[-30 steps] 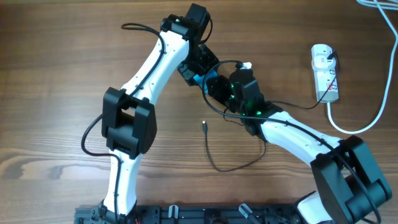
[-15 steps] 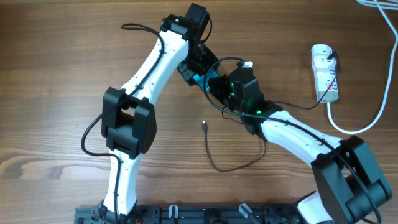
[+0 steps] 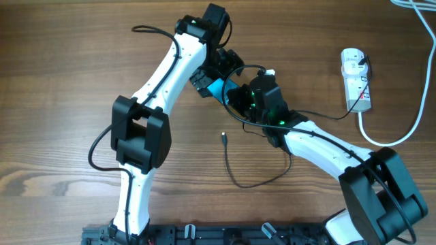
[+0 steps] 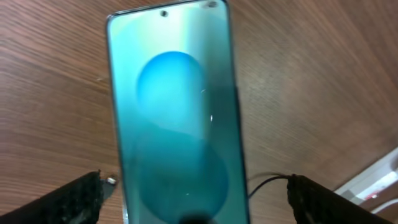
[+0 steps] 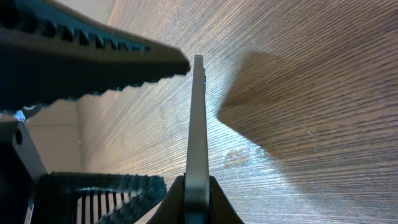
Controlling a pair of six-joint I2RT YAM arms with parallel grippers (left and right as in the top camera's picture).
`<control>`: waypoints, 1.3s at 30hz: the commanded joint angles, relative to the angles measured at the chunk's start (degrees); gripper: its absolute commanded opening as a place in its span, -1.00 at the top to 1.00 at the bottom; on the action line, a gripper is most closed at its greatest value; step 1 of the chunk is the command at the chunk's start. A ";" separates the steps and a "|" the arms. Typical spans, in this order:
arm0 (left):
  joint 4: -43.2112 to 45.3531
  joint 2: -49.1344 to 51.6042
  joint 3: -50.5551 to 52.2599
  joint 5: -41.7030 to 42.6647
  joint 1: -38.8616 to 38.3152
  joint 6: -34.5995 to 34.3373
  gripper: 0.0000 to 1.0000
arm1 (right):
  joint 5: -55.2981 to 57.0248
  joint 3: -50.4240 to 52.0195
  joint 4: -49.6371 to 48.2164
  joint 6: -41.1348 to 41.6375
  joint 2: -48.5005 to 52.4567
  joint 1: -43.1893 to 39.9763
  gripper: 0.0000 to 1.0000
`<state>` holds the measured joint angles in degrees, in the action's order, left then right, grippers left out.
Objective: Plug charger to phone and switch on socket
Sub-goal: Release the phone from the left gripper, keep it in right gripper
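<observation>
The phone point(image 4: 174, 124) is clamped on edge by the right gripper point(image 5: 198, 190), likely so the charger point(image 3: 223, 137) can be plugged in. The left gripper point(image 4: 194, 186) is spread wide.

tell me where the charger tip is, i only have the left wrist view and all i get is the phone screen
Observer: The charger tip lies loose on the table between the left arm and the right arm, with nothing gripping it.
Operator: so what's holding the phone
Observer: The right gripper. Its camera shows the phone edge-on, pinched at one end.
Operator: and the socket
Observer: The socket sits far out on the right, with a black plug in it.
</observation>
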<state>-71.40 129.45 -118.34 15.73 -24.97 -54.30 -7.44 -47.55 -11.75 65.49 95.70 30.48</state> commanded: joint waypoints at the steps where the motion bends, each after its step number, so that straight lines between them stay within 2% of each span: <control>1: -1.95 -3.08 -0.98 -0.57 2.80 3.89 -1.00 | -0.76 -0.61 0.31 -1.07 -0.46 -1.25 0.91; 7: -5.90 -7.80 -0.98 -4.00 5.51 8.83 -1.00 | -3.96 -0.61 2.25 -3.02 -4.13 -4.22 0.91; 13: -10.03 -12.24 -0.85 -12.17 4.46 9.16 -1.00 | -5.35 -0.61 3.89 -6.91 -11.93 -5.49 0.91; 20: -10.34 -15.63 -0.26 -12.44 3.08 10.25 -1.00 | -6.49 -0.59 9.18 -8.59 -20.04 -5.81 0.91; 24: -9.31 -18.36 3.45 -12.66 2.47 10.43 -1.00 | -7.45 -0.59 12.35 -8.48 -22.51 -5.81 0.91; 28: -4.39 -24.13 12.35 -12.61 2.47 10.40 -0.99 | -9.44 -0.59 15.17 -8.48 -22.97 -5.81 0.91; 34: 10.75 -38.34 31.56 -9.73 2.47 10.16 -1.00 | -12.28 -0.59 16.11 -8.48 -22.97 -5.81 0.91; 39: 24.44 -50.23 48.59 -1.01 4.52 8.61 -1.00 | -14.36 -0.52 16.13 -8.66 -22.97 -5.81 0.91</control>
<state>-53.30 87.02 -80.31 6.90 -22.31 -45.15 -19.07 -47.48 5.17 58.15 74.22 24.99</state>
